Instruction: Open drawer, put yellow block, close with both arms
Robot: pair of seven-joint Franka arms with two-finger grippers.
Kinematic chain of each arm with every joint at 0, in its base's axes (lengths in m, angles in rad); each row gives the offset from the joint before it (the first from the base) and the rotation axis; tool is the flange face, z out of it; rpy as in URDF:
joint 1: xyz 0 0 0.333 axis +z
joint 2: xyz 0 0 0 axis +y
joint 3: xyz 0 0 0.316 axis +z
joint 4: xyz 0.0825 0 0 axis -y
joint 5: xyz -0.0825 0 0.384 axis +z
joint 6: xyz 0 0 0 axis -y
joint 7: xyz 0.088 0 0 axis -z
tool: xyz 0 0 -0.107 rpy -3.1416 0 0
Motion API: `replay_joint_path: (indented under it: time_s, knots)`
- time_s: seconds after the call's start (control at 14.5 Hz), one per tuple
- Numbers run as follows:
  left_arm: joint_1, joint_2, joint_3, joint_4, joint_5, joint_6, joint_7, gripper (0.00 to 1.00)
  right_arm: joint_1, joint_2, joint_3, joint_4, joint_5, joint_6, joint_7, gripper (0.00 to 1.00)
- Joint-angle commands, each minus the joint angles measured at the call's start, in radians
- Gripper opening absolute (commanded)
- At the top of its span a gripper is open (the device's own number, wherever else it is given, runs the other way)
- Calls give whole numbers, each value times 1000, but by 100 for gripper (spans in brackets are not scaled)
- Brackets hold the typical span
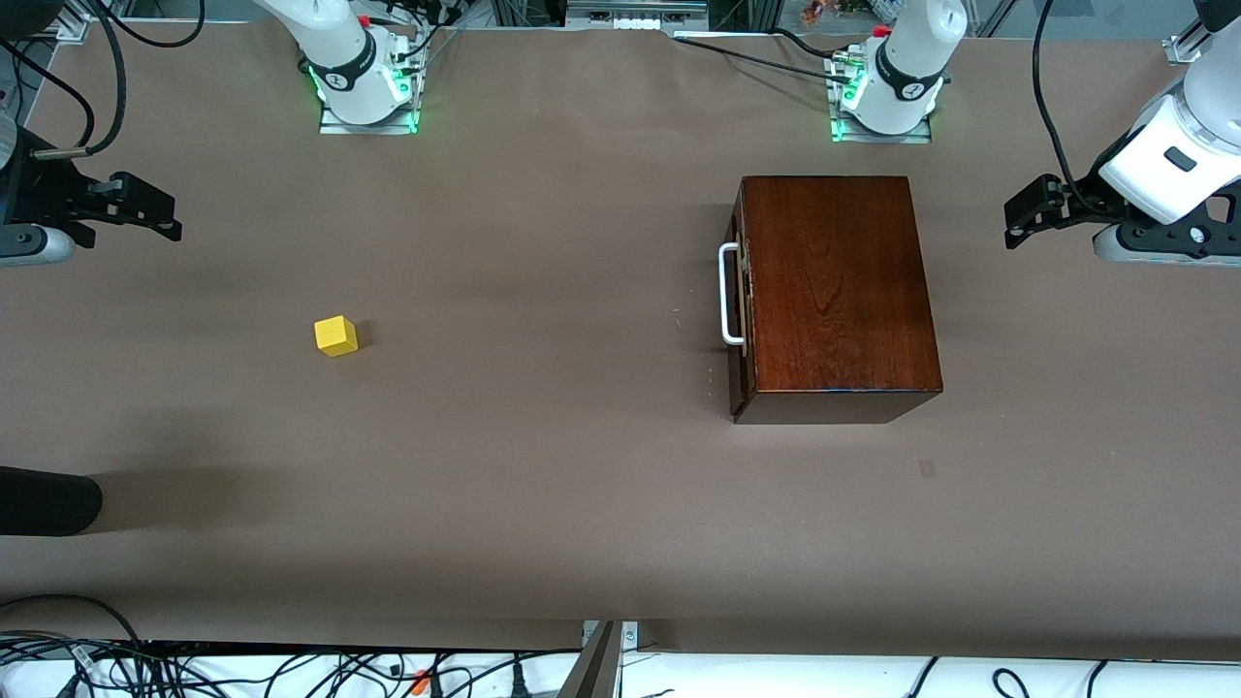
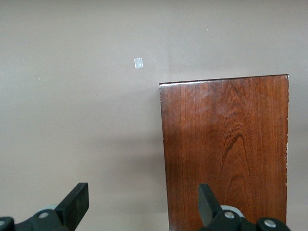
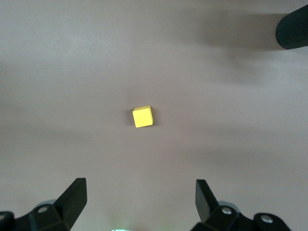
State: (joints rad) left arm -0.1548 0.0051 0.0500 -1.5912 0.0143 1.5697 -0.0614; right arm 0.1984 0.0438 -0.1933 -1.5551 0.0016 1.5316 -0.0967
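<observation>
Mahogany box [image 1: 839, 291] toward the left arm's end of the table, drawer [image 1: 740, 301] fully shut, white handle [image 1: 729, 296] facing the table's middle. Yellow block [image 1: 335, 335] alone on bare brown table [image 1: 543, 465], well apart from box, toward the right arm's end, about as near the front camera as the handle. Seen dead centre in right wrist view [image 3: 143, 116], nothing touching it.

Nothing done yet, by the look: drawer not opened, block not picked, closing still ahead. All three steps left.

Left gripper [image 1: 1028, 215] hangs at the table's edge beside the box, on the side away from the handle; fingers spread wide, empty, in left wrist view [image 2: 142, 204] over box top and bare table. Right gripper [image 1: 145, 208] hangs over its own end of the table, wide open too, empty, block ahead of it in its wrist view [image 3: 139, 199]. Neither touching anything.

Around: small pale tape patch [image 1: 928, 468] on table nearer the camera than the box, same patch in left wrist view [image 2: 138, 63]. Black rounded object [image 1: 48, 501] poking in at the edge on the right arm's end, nearer the camera than block. Cables [image 1: 291, 669] along the front edge.

In the way: nothing between block and drawer. Likely snag only that the left gripper sits on the wrong side of box for the handle.
</observation>
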Motion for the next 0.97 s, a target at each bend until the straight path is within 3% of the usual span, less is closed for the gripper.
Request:
replay_joint_path:
  time_s: [0.0, 0.69, 0.9]
  knots:
    - [8, -4, -9, 8, -7, 1, 5, 100, -10, 10, 3, 24, -3, -5, -3, 100]
    - [11, -2, -4, 4, -20, 4, 3, 100, -10, 10, 3, 24, -3, -5, -3, 100]
    - [6, -2, -36, -3, -20, 9, -12, 100, -10, 10, 3, 24, -3, -5, -3, 100]
